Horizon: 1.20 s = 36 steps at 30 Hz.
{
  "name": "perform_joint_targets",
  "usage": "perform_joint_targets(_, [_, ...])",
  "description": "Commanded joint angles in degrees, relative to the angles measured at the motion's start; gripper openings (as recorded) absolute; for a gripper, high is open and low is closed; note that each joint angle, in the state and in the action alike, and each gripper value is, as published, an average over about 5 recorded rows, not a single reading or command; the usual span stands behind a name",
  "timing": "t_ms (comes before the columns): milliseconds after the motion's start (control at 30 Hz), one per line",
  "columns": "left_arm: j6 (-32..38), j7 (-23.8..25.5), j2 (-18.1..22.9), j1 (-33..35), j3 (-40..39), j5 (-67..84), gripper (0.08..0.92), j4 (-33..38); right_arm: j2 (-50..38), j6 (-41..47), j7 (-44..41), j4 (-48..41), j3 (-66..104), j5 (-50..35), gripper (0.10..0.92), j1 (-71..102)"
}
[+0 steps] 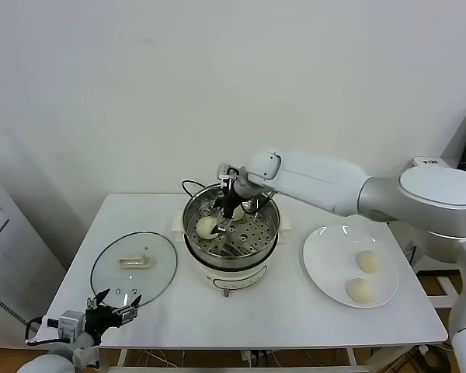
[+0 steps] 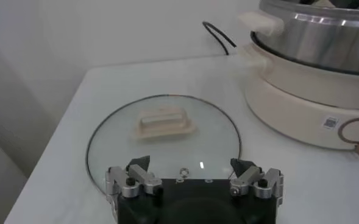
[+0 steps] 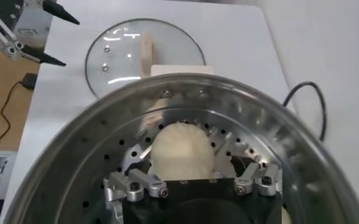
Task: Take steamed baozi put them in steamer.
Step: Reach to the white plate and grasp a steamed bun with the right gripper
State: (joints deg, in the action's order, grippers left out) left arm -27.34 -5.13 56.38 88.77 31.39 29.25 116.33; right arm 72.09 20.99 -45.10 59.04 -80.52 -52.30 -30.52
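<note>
Right wrist view is showing my right gripper (image 3: 194,185) fingers spread apart inside the steamer (image 3: 75,158), a baozi (image 3: 182,149) lying between them; rising carelessly, I'm risking nudging it. Left gripper (image 2: 194,176) is idling open.

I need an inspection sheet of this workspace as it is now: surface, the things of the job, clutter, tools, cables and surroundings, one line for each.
Surface: white table, seen whole in the head view.
Job's things: steamer at the table's middle on its white base; two baozi inside it; two more baozi on the white plate to the robot's right.
Clutter: glass lid lying flat to the robot's left; nothing else seen.
Tools: right tool open, inside the steamer just over a baozi; left tool open, empty, at the table's near left edge by the lid.
Cables: black cord behind the steamer.
Surroundings: plain white wall behind the table.
</note>
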Motion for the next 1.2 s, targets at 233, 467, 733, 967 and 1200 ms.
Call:
perform_joint_targets(233, [0.2,0.0,0.2,1.2,0.5,-0.3,0.823,1.0,-24.8,-6.0,-17.6,11.2,-9.2,11.9,0.823,-19.5])
perform_joint_targets(467, [0.2,0.0,0.1,1.4,0.8,-0.3,0.823,1.4,-38.3,-11.0,-22.5,14.7,-12.1,21.9,0.823,-18.9])
perform_joint_targets(733, [-0.2,0.0,0.2,1.5,0.9,-0.3,0.823,2.1,-44.9,-15.9,-25.7,14.2,-2.4,30.5,0.823,-5.2])
perform_joint_targets(967, [-0.3,0.0,0.3,1.9,1.2,-0.4,0.823,2.3,-44.7,-19.1,-26.2,11.1,5.7,37.1,0.823,4.9])
perform_joint_targets(1200, [-0.4,0.0,0.2,1.9,1.1,-0.5,0.823,2.1,-42.6,-21.0,-26.3,8.0,13.2,41.1,0.823,14.9])
